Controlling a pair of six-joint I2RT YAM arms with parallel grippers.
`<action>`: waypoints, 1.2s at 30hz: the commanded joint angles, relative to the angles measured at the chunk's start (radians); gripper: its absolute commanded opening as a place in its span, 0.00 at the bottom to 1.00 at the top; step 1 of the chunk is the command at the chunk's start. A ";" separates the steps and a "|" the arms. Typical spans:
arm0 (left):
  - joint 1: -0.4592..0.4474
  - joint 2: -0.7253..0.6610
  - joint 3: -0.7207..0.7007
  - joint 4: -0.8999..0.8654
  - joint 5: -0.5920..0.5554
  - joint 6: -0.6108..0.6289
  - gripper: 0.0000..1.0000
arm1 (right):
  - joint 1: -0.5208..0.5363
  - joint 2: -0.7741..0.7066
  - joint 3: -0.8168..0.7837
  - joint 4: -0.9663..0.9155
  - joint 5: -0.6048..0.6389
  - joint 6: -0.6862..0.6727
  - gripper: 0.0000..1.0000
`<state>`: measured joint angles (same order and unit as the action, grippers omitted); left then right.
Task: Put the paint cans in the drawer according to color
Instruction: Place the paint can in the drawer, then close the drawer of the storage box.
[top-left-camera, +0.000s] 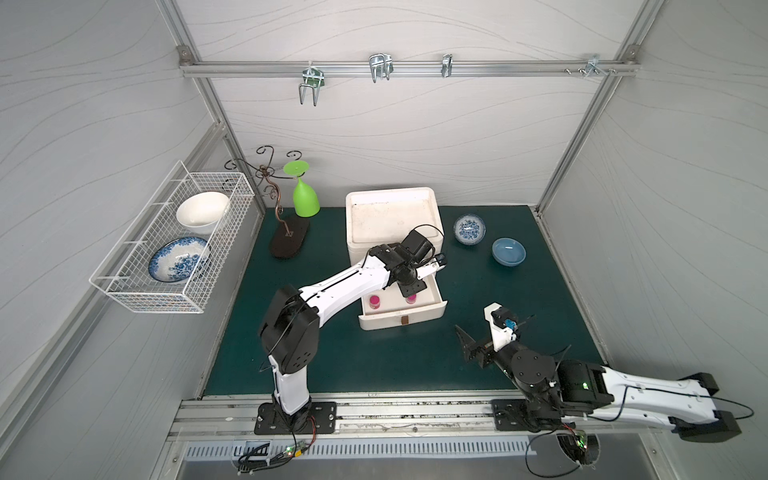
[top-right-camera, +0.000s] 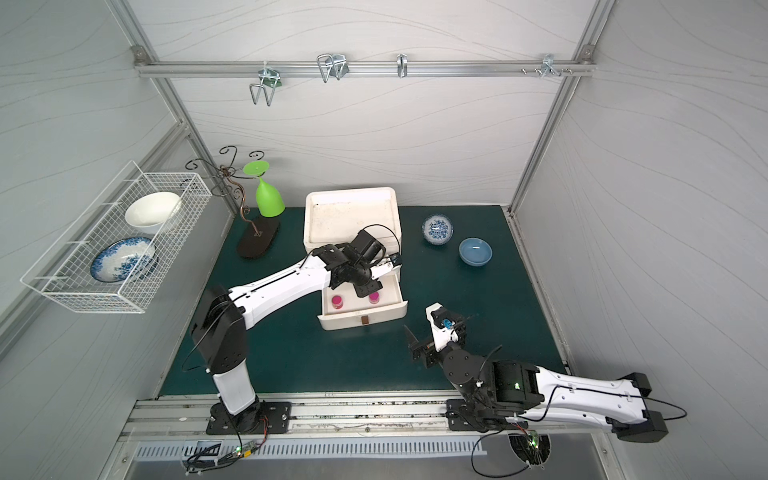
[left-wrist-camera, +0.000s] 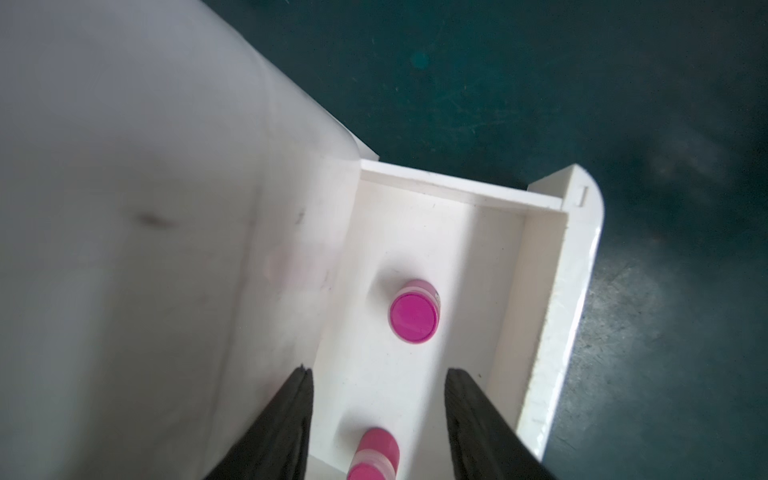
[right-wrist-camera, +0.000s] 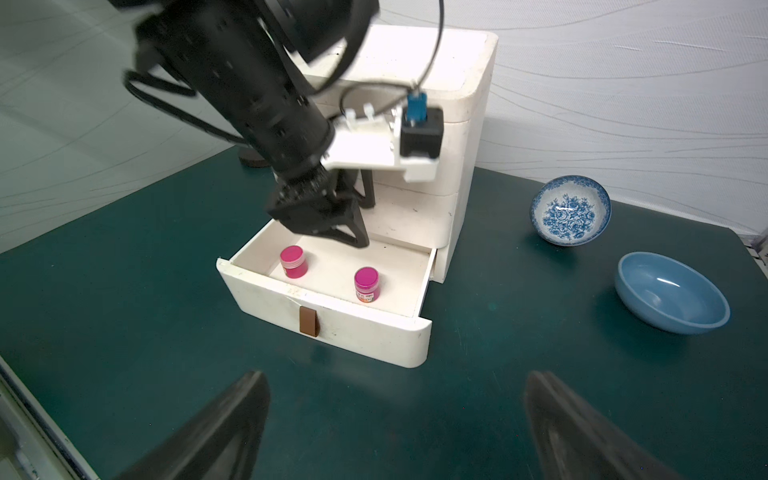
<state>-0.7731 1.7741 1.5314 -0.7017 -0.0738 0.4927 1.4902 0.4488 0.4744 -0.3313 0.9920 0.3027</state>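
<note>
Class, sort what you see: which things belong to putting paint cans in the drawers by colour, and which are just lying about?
Job: two magenta-lidded paint jars; white plastic three-drawer chest, bottom drawer open; left hand above it.
Lying about: blue-patterned china bowl; plain blue bowl; green plastic goblet; white wire basket.

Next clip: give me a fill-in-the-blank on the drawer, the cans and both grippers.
The open drawer is the ___ one of the chest. It holds two paint cans with ___ lids. The left gripper, above it, holds ___. The right gripper, clear of the drawer, is wide ___.
Missing words: bottom; magenta; nothing; open.
</note>
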 joint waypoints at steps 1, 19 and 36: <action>0.003 -0.107 0.058 0.023 -0.028 -0.045 0.57 | -0.012 -0.005 -0.013 -0.003 0.019 0.018 0.99; 0.424 -0.134 0.211 0.101 -0.389 -0.711 0.67 | -0.039 0.200 0.019 0.043 -0.004 0.000 0.99; 0.469 0.063 0.284 0.063 -0.198 -0.773 0.34 | -0.068 0.351 0.039 0.095 -0.054 -0.023 0.99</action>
<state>-0.3077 1.8130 1.8282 -0.5926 -0.3202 -0.2672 1.4284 0.7853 0.4778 -0.2623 0.9432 0.2878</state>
